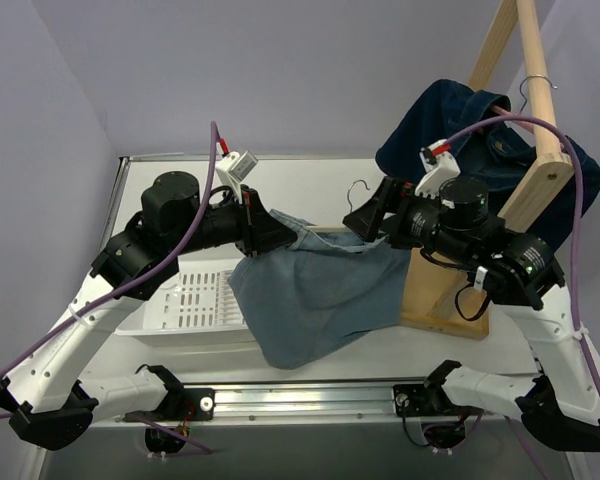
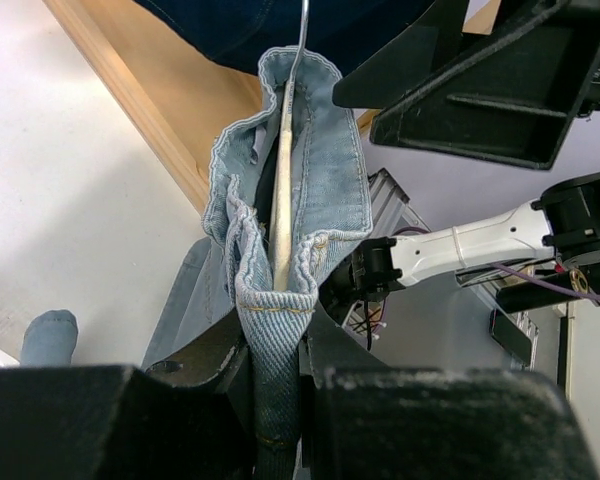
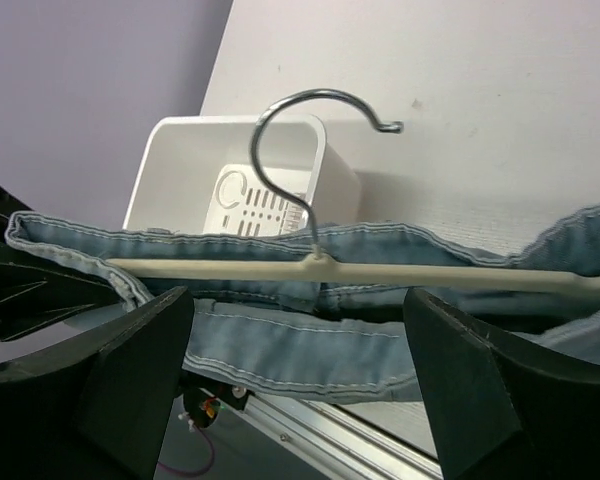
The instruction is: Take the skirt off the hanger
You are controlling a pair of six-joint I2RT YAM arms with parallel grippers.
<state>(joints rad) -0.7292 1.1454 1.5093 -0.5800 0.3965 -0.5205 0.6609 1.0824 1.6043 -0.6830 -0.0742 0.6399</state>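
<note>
A light blue denim skirt hangs on a cream hanger with a metal hook, held above the table. My left gripper is shut on the left end of the skirt's waistband; the hanger bar runs away from it inside the waistband. My right gripper is open at the waistband's right part, its fingers spread wide, one on each side of the hook, just in front of the bar and the skirt.
A white perforated basket sits on the table under my left arm. A wooden rack stands at the right with a dark blue denim garment on it and another hanger hook. A metal rail runs along the near edge.
</note>
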